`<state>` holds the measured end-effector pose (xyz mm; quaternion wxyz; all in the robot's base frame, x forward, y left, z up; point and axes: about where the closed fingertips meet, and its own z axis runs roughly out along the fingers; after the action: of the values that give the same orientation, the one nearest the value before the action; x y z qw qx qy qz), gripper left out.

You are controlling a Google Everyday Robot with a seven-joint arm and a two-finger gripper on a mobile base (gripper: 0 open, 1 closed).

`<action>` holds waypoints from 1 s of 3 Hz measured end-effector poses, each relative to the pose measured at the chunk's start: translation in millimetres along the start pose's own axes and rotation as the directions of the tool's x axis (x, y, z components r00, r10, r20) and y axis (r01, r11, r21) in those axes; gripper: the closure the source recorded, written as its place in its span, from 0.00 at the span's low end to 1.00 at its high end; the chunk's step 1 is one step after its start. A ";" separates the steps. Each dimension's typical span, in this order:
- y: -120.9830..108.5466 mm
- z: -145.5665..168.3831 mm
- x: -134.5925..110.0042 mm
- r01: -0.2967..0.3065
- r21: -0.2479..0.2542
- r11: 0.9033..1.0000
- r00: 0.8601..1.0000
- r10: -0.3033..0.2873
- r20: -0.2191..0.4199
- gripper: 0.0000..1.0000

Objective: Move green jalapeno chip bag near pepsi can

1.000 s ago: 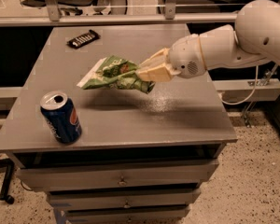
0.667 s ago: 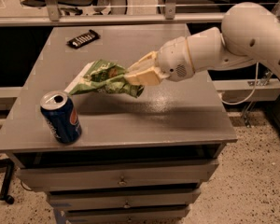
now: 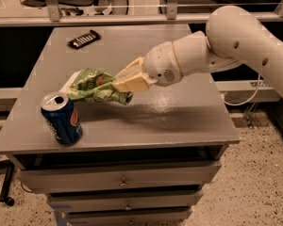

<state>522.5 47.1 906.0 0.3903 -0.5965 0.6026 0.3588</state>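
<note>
The green jalapeno chip bag (image 3: 92, 86) is crinkled, with light green and white print. It hangs just above the grey table (image 3: 170, 121), left of centre. My gripper (image 3: 125, 81) is opening at the bag's right end, its cream fingers (image 3: 132, 79) parting. The arm reaches in from the right. The pepsi can (image 3: 62, 118) stands upright near the table's front left edge, blue with a silver top. The bag's left end is just above and behind the can, a short gap apart.
A dark flat candy bar wrapper (image 3: 84, 38) lies at the table's back left. Drawers (image 3: 122, 181) sit below the tabletop. A railing (image 3: 132, 13) and chairs stand behind the table. Floor lies to the right.
My gripper has carried the bag leftward and toward the front of the table, closer to the can. The can and wrapper have not moved.
</note>
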 end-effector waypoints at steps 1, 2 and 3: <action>4.6 9.0 -1.3 -0.005 -0.022 1.000 1.000 0.005 -0.003 0.38; 6.9 13.8 -1.1 -0.011 -0.035 0.999 1.000 0.011 -0.005 0.15; 6.5 14.9 1.0 -0.022 -0.037 0.999 1.000 0.022 -0.009 0.00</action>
<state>516.7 60.2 898.5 0.3725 -0.5985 0.6039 0.3719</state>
